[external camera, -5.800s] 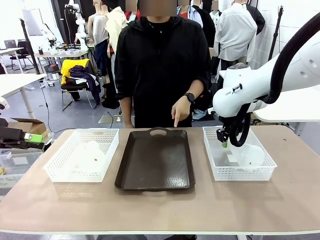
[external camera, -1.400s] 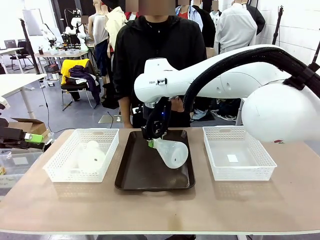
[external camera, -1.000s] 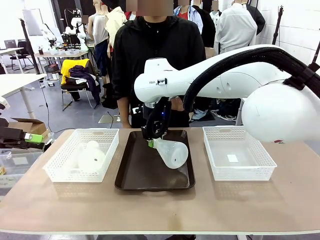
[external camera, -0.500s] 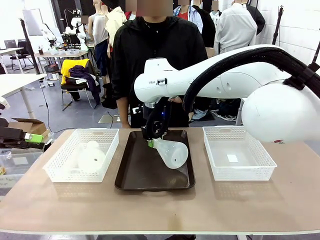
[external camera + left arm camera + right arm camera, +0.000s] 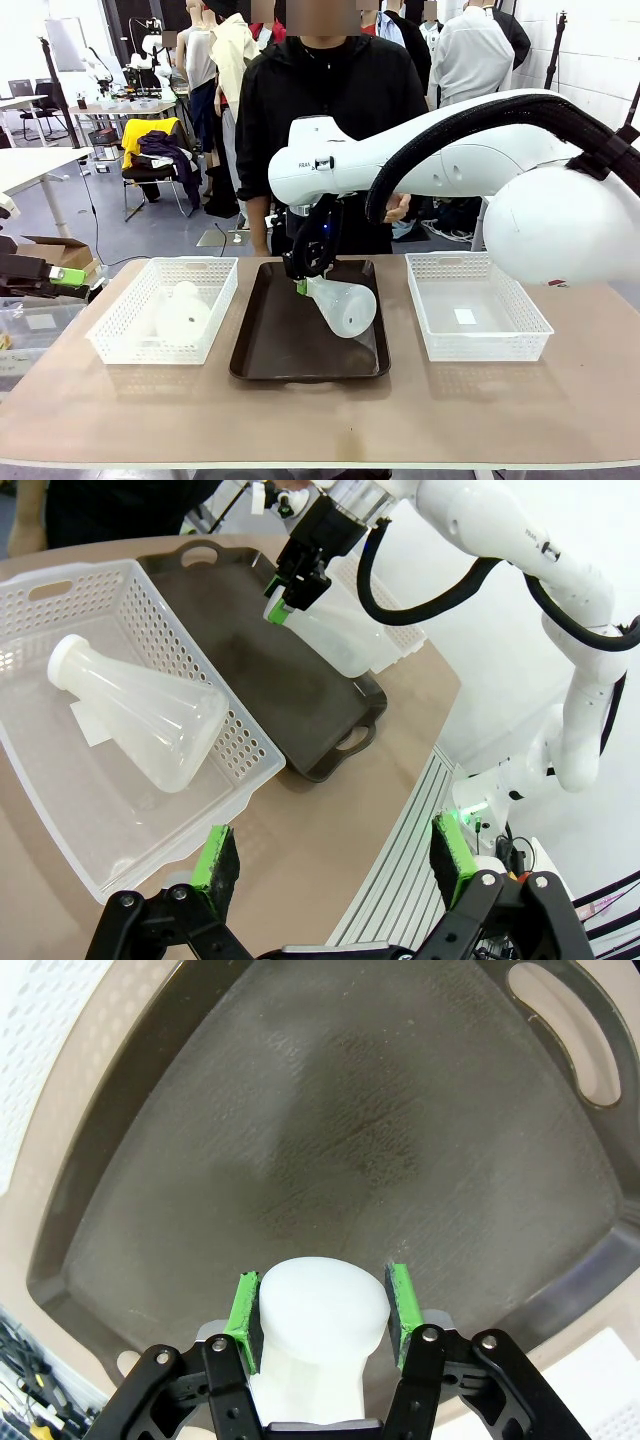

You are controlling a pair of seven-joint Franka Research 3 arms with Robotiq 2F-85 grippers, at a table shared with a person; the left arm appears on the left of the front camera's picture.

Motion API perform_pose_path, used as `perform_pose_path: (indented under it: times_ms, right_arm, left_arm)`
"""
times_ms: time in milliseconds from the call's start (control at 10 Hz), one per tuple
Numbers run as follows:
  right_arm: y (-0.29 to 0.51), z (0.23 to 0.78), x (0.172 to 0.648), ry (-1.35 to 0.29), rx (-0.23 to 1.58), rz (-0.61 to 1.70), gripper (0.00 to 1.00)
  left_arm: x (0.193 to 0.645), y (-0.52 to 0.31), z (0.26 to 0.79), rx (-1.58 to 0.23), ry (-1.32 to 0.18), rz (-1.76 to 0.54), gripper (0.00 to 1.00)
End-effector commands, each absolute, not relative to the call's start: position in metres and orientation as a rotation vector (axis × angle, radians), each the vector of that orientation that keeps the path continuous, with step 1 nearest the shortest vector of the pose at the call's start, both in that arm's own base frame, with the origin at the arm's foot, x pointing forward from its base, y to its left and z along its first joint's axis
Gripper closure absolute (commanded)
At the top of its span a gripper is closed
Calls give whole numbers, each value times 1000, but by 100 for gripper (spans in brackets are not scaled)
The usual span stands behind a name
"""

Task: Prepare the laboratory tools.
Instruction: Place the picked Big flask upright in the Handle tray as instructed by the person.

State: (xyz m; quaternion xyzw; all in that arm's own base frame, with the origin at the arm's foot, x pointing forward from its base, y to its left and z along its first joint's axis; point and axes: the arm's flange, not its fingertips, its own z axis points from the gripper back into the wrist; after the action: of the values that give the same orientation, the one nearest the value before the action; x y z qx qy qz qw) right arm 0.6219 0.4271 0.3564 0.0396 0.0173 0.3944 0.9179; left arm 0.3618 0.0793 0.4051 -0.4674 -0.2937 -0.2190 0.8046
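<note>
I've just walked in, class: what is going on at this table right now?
The right end effector is shut on the neck of a frosted flask, holding it tilted over the dark tray in the middle of the table. A second flask lies on its side in the left basket. The right basket has a small white slip on its floor. The left end effector hangs open near the left basket. A person stands at the far side.
</note>
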Motion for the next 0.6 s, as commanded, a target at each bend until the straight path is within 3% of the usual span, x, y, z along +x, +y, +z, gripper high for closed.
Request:
perform_pose_path:
  times_ms: [0, 500]
  right_arm:
    - [427, 356, 622, 25, 83, 806, 100]
    - [427, 356, 622, 25, 83, 806, 100]
  left_arm:
    - [360, 80, 405, -1006, -631, -471, 0]
    - [360, 80, 405, -1006, -631, -471, 0]
